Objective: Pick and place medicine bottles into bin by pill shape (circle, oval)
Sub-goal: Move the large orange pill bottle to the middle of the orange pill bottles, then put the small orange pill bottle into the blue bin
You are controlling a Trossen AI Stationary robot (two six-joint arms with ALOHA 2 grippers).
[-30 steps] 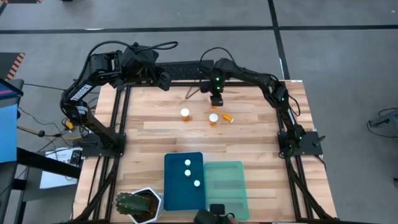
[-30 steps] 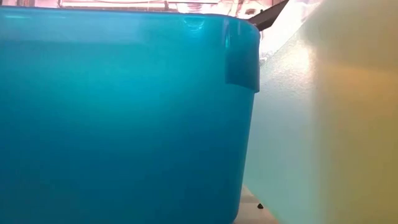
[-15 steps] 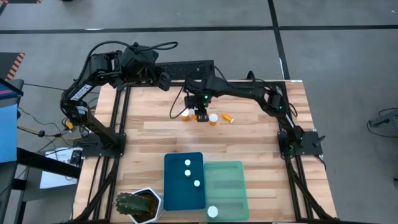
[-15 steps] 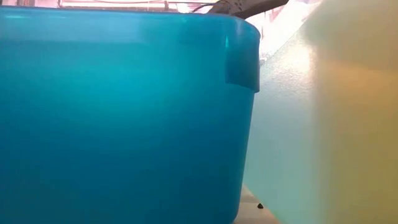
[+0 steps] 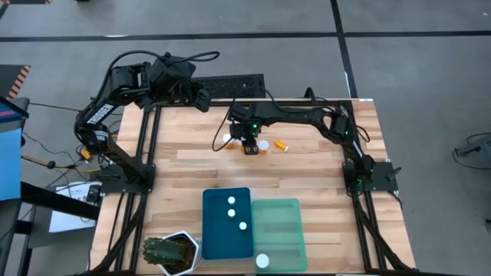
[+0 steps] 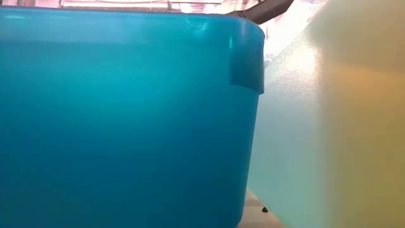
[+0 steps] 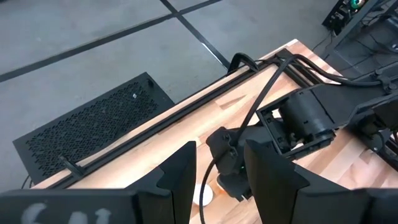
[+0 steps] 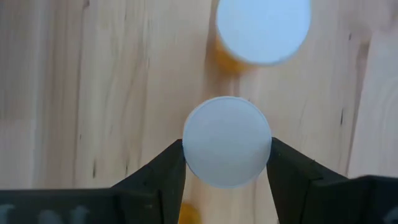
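My right gripper (image 5: pixel 249 146) (image 8: pixel 227 152) points down at the table's far middle, its fingers on either side of an upright orange medicine bottle's white cap (image 8: pixel 227 140). A second upright bottle (image 8: pixel 263 28) stands just beyond it. In the high view white caps (image 5: pixel 263 144) (image 5: pixel 225 139) show on either side of the gripper, and an orange vial (image 5: pixel 282 144) lies on its side to the right. My left gripper (image 5: pixel 201 98) (image 7: pixel 219 174) waits open and empty over the far left edge. My right gripper comes from above, pointing down, with one finger (image 8: pixel 163 171) on each side of the bottle's cap rim (image 8: pixel 189 144). The fingertips meet the cap's outline, and the cap hides what lies lower. The bottle stands upright on the table.
The dark blue tray (image 5: pixel 215 234) (image 6: pixel 126 126) near the front holds three bottles. The mint green tray (image 5: pixel 288 222) (image 6: pixel 304 126) beside it holds one bottle (image 5: pixel 262 261) at its near end. A potted plant (image 5: pixel 170 253) stands at the front left.
My right gripper has gone toward the table's left and near edges and come down among the bottles. It has then stayed there over the last half second. A white-capped bottle now shows at the mint tray's near end, where a dark shape was.
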